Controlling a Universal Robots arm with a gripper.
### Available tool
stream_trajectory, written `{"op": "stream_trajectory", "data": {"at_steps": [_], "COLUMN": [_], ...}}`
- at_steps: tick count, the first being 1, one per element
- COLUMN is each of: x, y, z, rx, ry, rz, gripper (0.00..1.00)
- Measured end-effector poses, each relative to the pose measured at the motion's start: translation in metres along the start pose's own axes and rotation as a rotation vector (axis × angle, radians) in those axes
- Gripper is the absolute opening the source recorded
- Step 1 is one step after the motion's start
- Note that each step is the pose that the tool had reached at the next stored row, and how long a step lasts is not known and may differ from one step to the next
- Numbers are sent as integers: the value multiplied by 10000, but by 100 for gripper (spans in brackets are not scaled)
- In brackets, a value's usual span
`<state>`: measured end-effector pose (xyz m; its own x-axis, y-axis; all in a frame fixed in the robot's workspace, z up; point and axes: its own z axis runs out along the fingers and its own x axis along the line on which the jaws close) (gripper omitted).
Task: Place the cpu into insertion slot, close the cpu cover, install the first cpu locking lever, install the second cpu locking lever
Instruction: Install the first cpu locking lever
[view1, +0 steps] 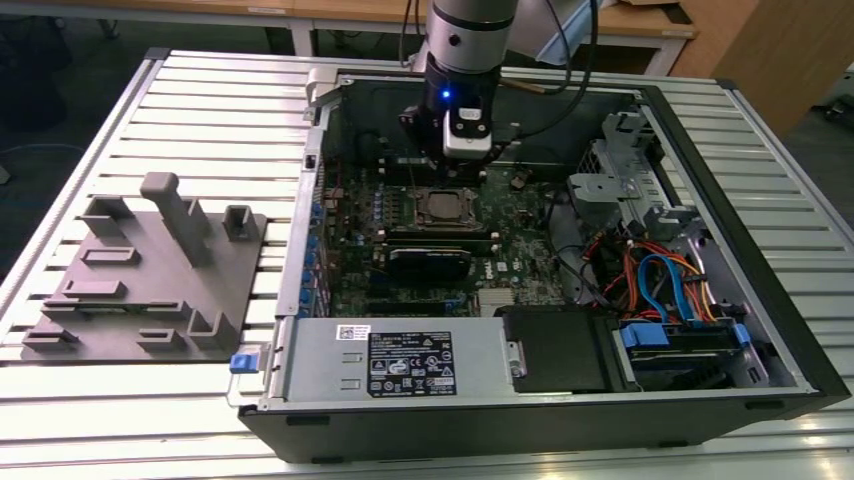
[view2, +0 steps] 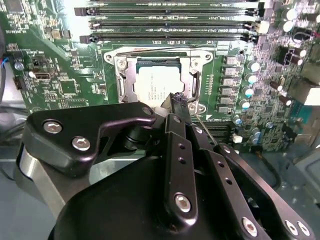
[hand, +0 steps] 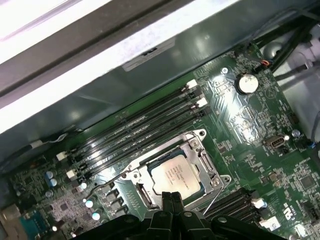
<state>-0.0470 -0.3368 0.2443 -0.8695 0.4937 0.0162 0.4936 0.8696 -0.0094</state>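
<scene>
Items, from the exterior view's left to its right:

- Slatted table, bearing all the rest
- Grey fixture plate with upright pegs and blocks, just beside the case and apart from the work
- Case, open on top; power supply along its near edge
- Motherboard, green, on the case floor
- Slot on the board, silvery rim; cpu seated in it, grey top showing through the window of the cover, which lies flat over it
- Two wire levers, at least one standing raised at the slot's left side; whether the other is hooked, cannot tell
- Arm, coming straight down over the slot and hiding the board behind it
- Gripper, fingers pressed together with nothing visible between them, tips at the cover's edge beside the cpu
- Memory slots, long and black, just beyond the slot
- Black card, nearer than the slot
- Drive cage, grey metal
- Cables, blue and orange, bundled below the cage
</scene>
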Motion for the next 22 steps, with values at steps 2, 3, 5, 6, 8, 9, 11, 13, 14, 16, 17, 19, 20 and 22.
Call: {"op": "stream_trajectory", "data": {"at_steps": [2, 3, 5, 6, 8, 9, 11, 13, 14, 16, 17, 19, 20, 22], "x": [0, 0, 0, 0, 0, 0, 0, 0, 0, 0, 0, 0, 0, 0], "y": [0, 0, 0, 0, 0, 0, 0, 0, 0, 0, 0, 0, 0, 0], "z": [0, 0, 0, 0, 0, 0, 0, 0, 0, 0, 0, 0, 0, 0], "rx": [1, 0, 1, 0, 1, 1, 1, 0, 1, 2, 3, 6, 7, 10], "ry": [-1, -1, -1, -1, -1, -1, -1, -1, -1, -1, -2, -3, -5, -6], "rz": [-18, -20, -23, -23, -24, -24, -25, -26, -32, -100, -167, -344, -446, -658], "gripper": [10, 10, 10, 10, 10, 10, 10, 10, 10, 10, 10, 10, 10, 10]}}
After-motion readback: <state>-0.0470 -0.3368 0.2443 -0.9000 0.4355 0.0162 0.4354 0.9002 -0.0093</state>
